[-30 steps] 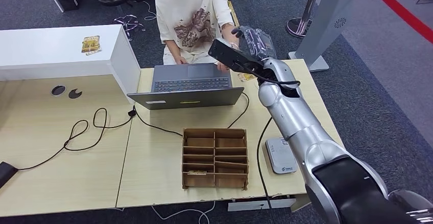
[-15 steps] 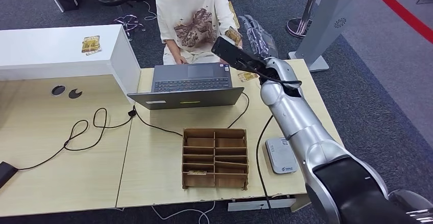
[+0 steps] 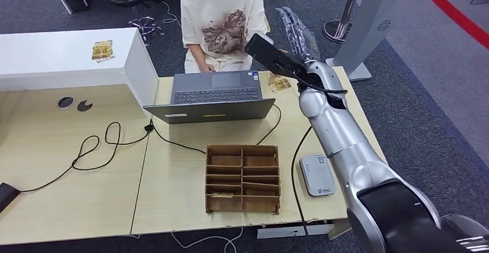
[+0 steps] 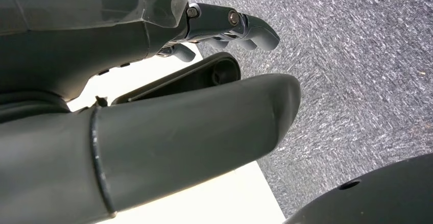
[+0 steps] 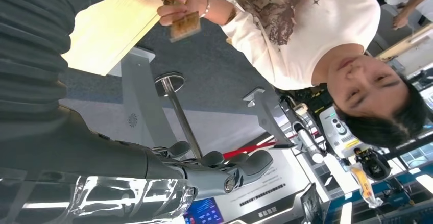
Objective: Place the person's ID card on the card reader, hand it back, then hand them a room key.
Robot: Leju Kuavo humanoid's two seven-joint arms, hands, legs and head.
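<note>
Golden card [image 5: 185, 26], tilt seemingly slight

Gold-brown card [image 5: 185, 26] in the person's fingers [image 5: 171, 10]; white card reader [image 3: 316, 174] flat beside the cardboard organiser [image 3: 243, 178]

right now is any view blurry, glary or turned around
Head view: sharp and evenly lit, no strong glare on the table. Left wrist view: the left hand sits close but looks sharp, while the carpet is grainy and smeared. Right wrist view: turned, so the person appears upside down, and the clear cover on the right hand catches bright reflections.
</note>
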